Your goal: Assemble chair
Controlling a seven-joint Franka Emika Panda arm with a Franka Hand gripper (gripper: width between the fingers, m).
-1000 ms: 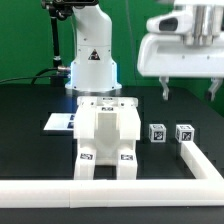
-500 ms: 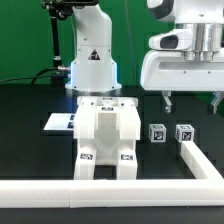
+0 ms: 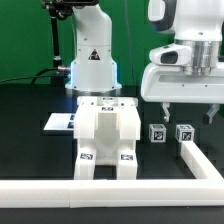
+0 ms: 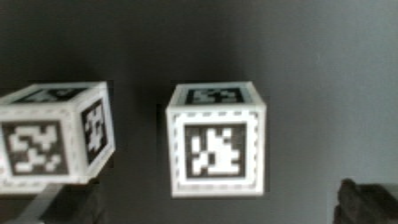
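The gripper [image 3: 188, 112] hangs above the black table [image 3: 30, 105] on the exterior view's right, its jaws spread wide and holding nothing. Below it, two small tagged parts of the chair stand upright side by side on the table, close together but apart: the inner cube leg [image 3: 157, 133] and the outer cube leg [image 3: 183, 132]. One of the fingers [image 3: 165, 105] ends above the space between the two legs, and the other finger is past the outer cube leg towards the exterior view's right, so only the outer cube leg lies under the span of the jaws without touching them. In the wrist view, the outer cube leg [image 4: 219, 140] sits in line with the gap of the gripper [image 4: 210, 204], while the inner cube leg [image 4: 54, 135] lies off towards one dark finger tip. The chair body [image 3: 105, 135], a white blocky piece with tags low on its front, stands in front of the robot base [image 3: 92, 60], beside the marker board [image 3: 58, 122]. The L-shaped border rail [image 3: 110, 190] runs along the near edge.
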